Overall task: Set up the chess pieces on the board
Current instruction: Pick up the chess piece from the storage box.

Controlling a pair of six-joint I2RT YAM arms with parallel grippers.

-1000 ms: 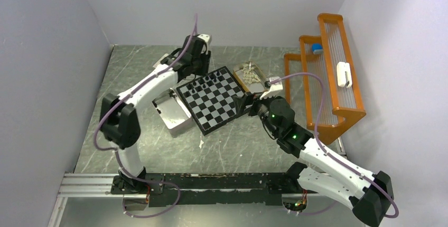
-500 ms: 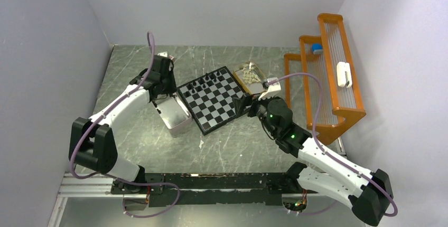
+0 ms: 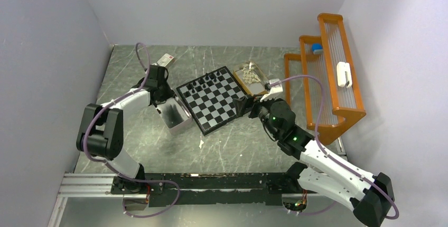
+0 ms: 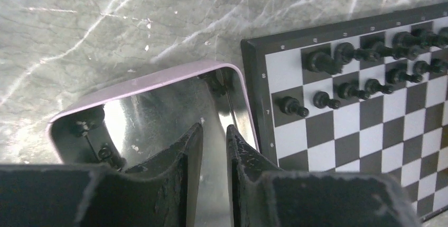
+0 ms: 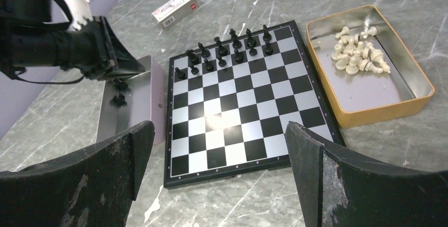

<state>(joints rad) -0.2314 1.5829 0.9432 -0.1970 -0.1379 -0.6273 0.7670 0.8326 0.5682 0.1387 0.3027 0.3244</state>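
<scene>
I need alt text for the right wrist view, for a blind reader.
A chessboard lies on a marbled table, black chess pieces in two rows along its far edge, framed by the wide-open right pincer. A tan tray of cream pieces sits at right; the left pincer reaches over a silver tin at left.

Pale lilac walls, grey marbled tabletop, orange rack right

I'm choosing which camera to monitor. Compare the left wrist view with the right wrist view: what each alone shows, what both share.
Left wrist only: the narrow, empty gap of the left gripper, over the silver tray. Right wrist only: the tan tray of cream-white pieces, the white box, the right gripper wide open. Both: the board, black pieces lined at one end, more in the silver tray.
</scene>
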